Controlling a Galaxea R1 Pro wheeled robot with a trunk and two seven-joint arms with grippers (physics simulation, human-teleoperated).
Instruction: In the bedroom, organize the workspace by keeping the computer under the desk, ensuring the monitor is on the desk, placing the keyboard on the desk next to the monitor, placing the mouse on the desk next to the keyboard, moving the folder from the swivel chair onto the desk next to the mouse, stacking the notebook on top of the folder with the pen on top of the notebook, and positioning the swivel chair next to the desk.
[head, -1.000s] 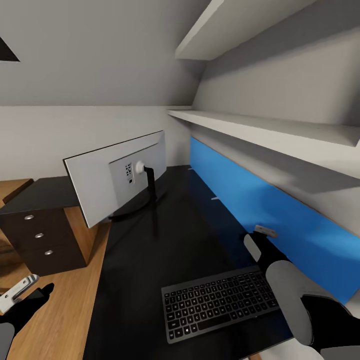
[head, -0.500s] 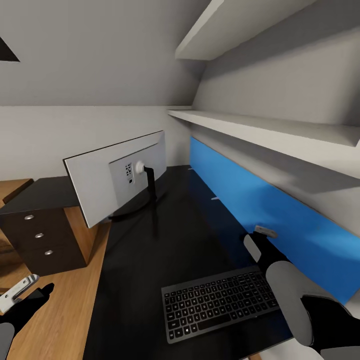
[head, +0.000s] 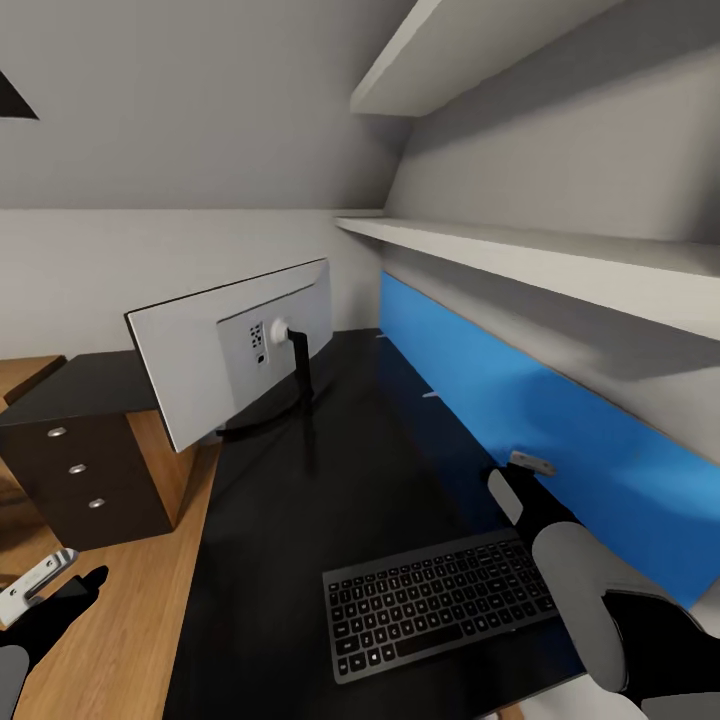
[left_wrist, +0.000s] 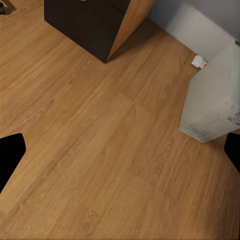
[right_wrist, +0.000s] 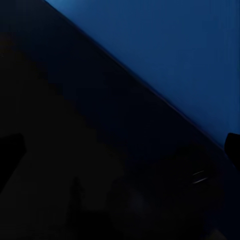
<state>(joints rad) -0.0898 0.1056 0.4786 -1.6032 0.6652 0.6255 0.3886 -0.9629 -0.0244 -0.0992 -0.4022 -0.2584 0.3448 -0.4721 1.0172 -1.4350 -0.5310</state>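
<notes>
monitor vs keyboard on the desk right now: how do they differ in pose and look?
The monitor stands upright on a black stand, its white back toward the camera; the keyboard lies flat with its dark grey keys up. The monitor sits at the far end of the desk, the keyboard at the near edge, and they are well apart, not side by side. Both rest on the black desk top.

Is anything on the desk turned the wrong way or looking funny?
Yes. The monitor stands on the desk at a slant, its white back toward the keyboard, so someone typing there would not see the screen. The keyboard lies flat near the desk's front edge and looks fine.
</notes>
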